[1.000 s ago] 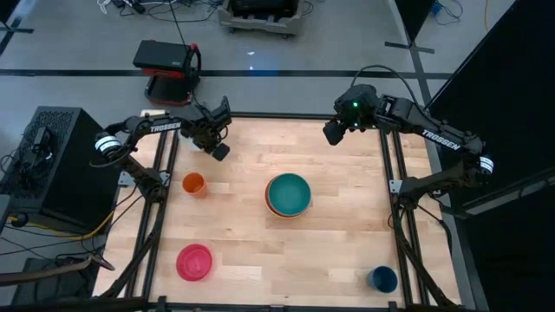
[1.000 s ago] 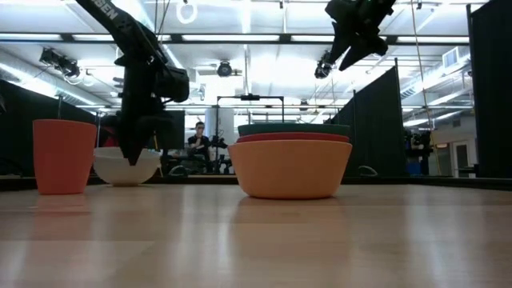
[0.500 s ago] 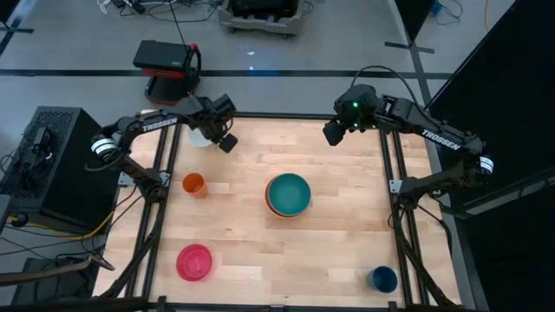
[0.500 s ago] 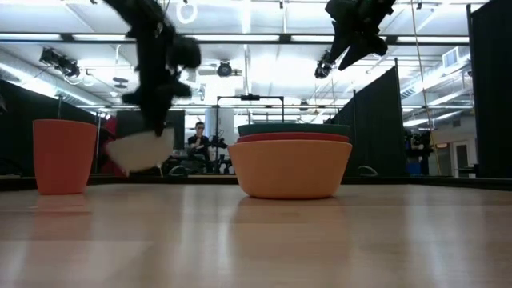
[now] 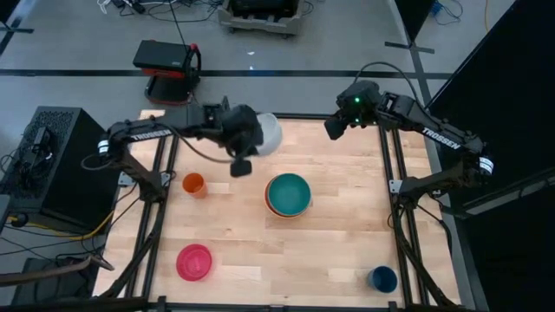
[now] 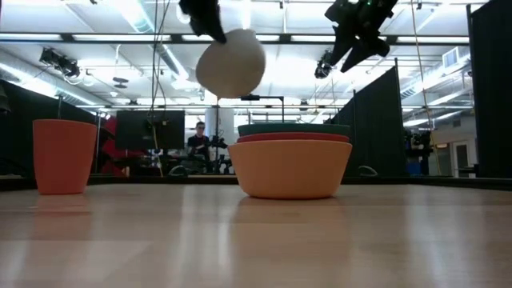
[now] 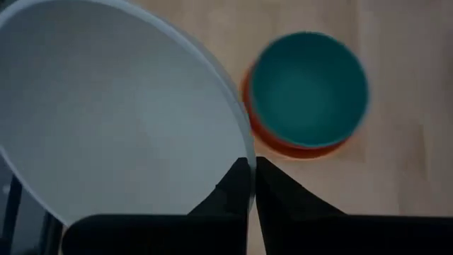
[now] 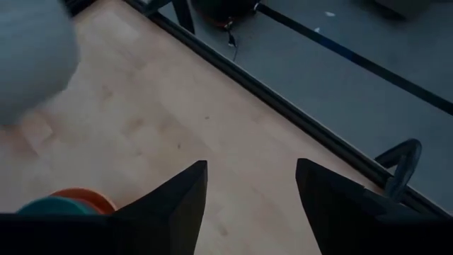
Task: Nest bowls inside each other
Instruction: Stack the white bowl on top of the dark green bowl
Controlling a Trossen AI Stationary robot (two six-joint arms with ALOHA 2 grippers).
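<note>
My left gripper (image 7: 252,170) is shut on the white bowl (image 5: 269,132), which hangs high over the table's far middle, left of the stack; the low view shows the white bowl (image 6: 230,62) tipped in the air. The teal bowl (image 5: 288,192) sits nested in the red-orange bowl (image 6: 293,138), which is in the light orange bowl (image 6: 290,168) on the table's middle. The pink bowl (image 5: 194,262) rests near the front left. My right gripper (image 8: 251,170) hangs open above the far right part of the table, holding nothing. My left gripper pinches the white bowl's rim (image 7: 248,152) between its two fingers, one finger (image 7: 237,185) on the bowl's inner side and the other outside. The fingers slant down from the table's left. The bowl is lifted clear of the table and tilted.
A small orange cup (image 5: 193,184) stands at the left, and a dark blue cup (image 5: 382,278) near the front right corner. Bare wood lies between the stack and the front edge. A person sits in the room far behind the table.
My left gripper has risen from the table's far left corner and swung toward the middle, rolling its wrist. The white bowl has come along, lifted off the table and tipped from upright. My right gripper has kept still.
</note>
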